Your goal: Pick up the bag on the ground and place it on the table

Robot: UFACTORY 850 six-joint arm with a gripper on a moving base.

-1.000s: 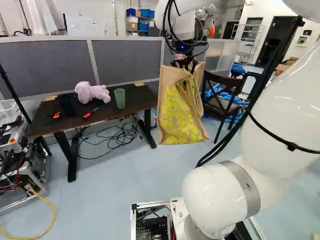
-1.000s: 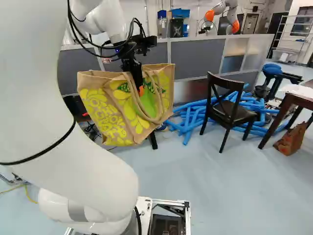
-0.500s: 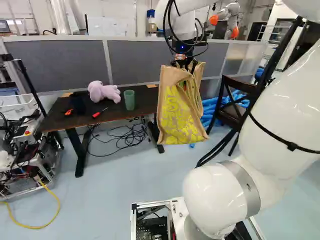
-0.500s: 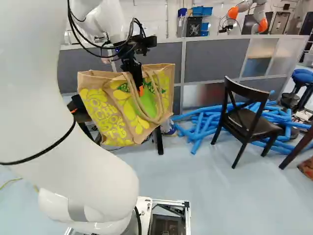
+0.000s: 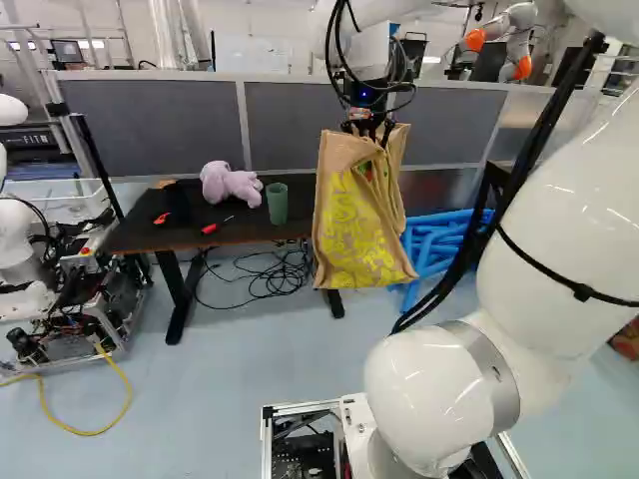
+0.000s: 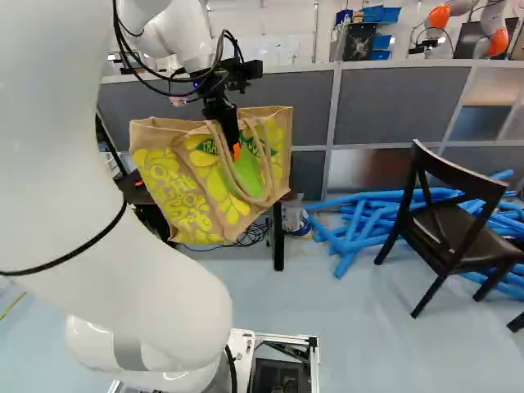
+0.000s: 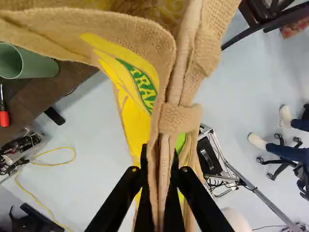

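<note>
Jute tote bag, yellow floral print, green lettered panel: hung in the air from the gripper, in front of the right end of the black-topped table as the left base view showed it. It was clear of the tabletop.

Gripper: two black fingers, orange pads, closed from both sides on the bag's gathered jute. In the wrist view, the pinched fabric ran between the fingertips.

Movement, against the earlier frames: the base had moved, turning leftward, so the room had slid rightward in both base views. Arm and bag had kept their places against the lowest joint.

Tabletop contents: lilac plush toy; green cup beside it; red-handled screwdriver. These had kept their arrangement.

Surroundings: another robot, newly in sight at the left edge of the left base view; dark wooden chair, now farther right in the right base view; blue tubes, heaped on the floor behind the chair.
</note>
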